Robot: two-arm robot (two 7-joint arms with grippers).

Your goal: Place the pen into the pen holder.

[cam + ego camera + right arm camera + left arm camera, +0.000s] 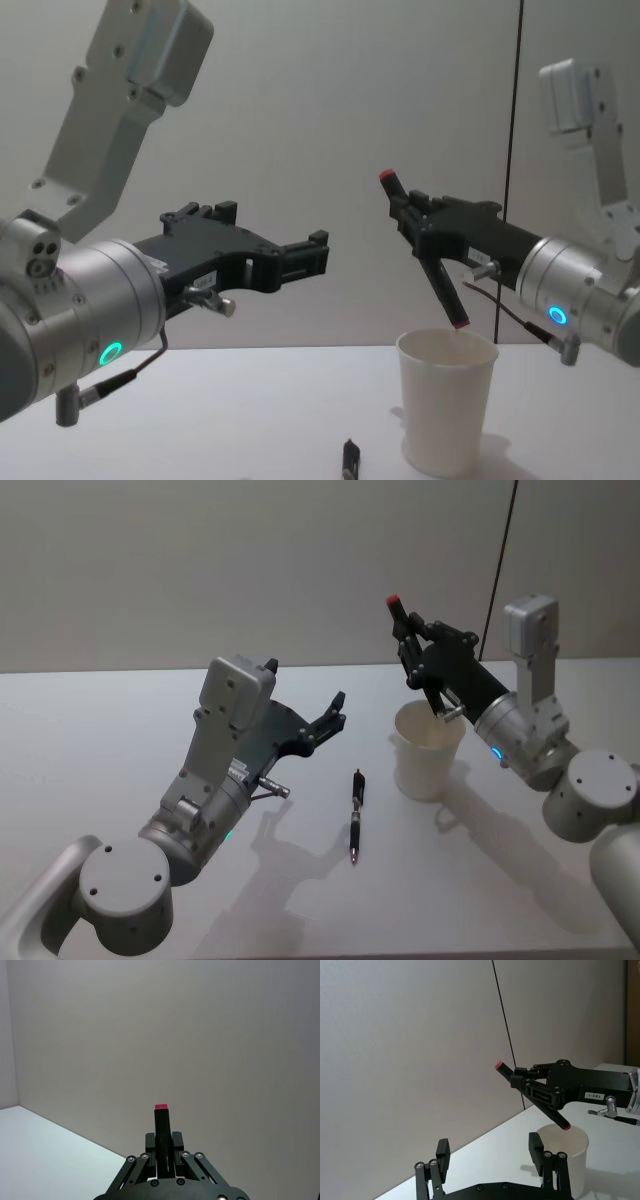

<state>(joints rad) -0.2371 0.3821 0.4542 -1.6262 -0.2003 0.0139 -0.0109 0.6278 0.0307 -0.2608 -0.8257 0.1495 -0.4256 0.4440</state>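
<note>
A pale table in front of a plain wall, with two robot arms reaching in from the near side.

The right gripper is raised above the right side of the table. Its fingers are clamped on a black pen with red ends, gripping it in the upper half of the barrel. The pen is tilted rather than upright: its top leans up and to the left, and its lower tip points down and to the right.

The pen holder, a white paper cup, stands upright on the table directly under that lower tip. In the chest view the tip hangs just above the rolled rim, over the open mouth. Whether it has crossed below the rim cannot be told. The cup lies straight down from the pen along its slanted axis, so the drop looks ready once the tip is well inside the opening. Because of the tilt, the pen would likely come to rest leaning on the rim.

A second pen, dark, lies flat on the table just left of the cup and a little nearer. Its long axis runs near to far.

The left gripper hovers above the table left of that pen, with its fingers spread apart and holding nothing. It is the nearer arm to the lying pen.
</note>
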